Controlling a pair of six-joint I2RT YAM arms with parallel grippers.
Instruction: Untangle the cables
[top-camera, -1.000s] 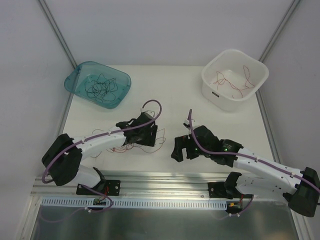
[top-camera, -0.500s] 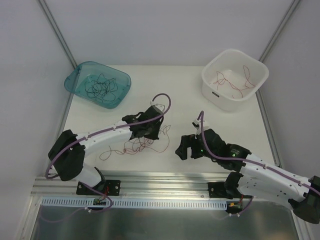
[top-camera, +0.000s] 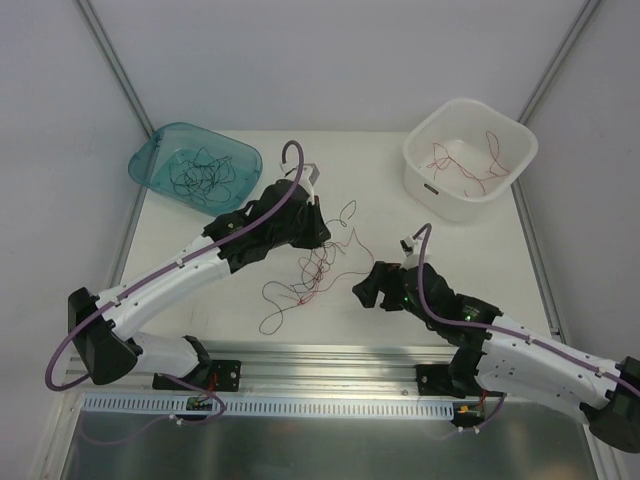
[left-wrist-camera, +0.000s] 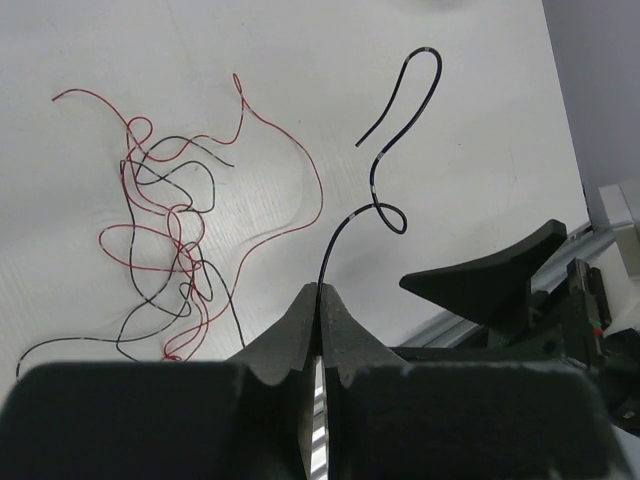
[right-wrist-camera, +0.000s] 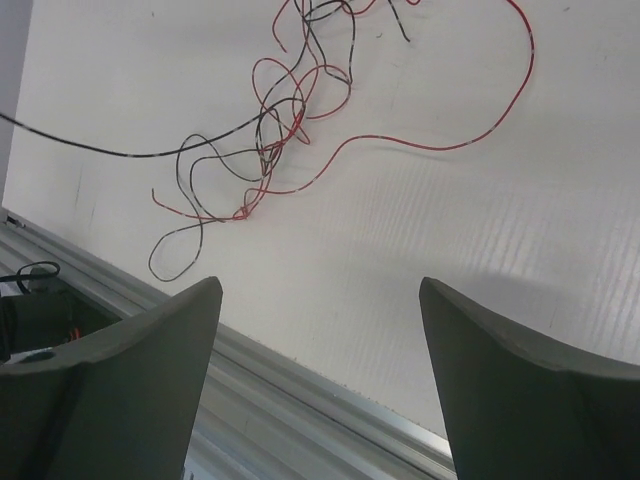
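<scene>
The left claw (left-wrist-camera: 318, 295) is pinched fully closed, its two fingers pressed together on the end of one black strand (left-wrist-camera: 376, 178). The strand runs out from the fingertips, makes a small loop, and ends in a hooked curl. In the left wrist view it sits apart from the other wires. Beside the claw, on the white table (top-camera: 400, 200), lies the rest of the cables (left-wrist-camera: 170, 240), a loose snarl of red and black strands crossing one another. One long red strand arcs out of the snarl towards the held strand.

The right claw (right-wrist-camera: 320, 290) has its jaws wide apart with nothing between them. It sits over bare table near the aluminium rail at the near edge. The snarl lies ahead of its fingertips, and in the top view it is between the two claws. A red loop sweeps out from it across the table.

Beyond the left claw is a teal bin (top-camera: 145, 160) holding black strands. Beyond the right claw, well apart from it, is a white bin (top-camera: 420, 150) holding red ones.
</scene>
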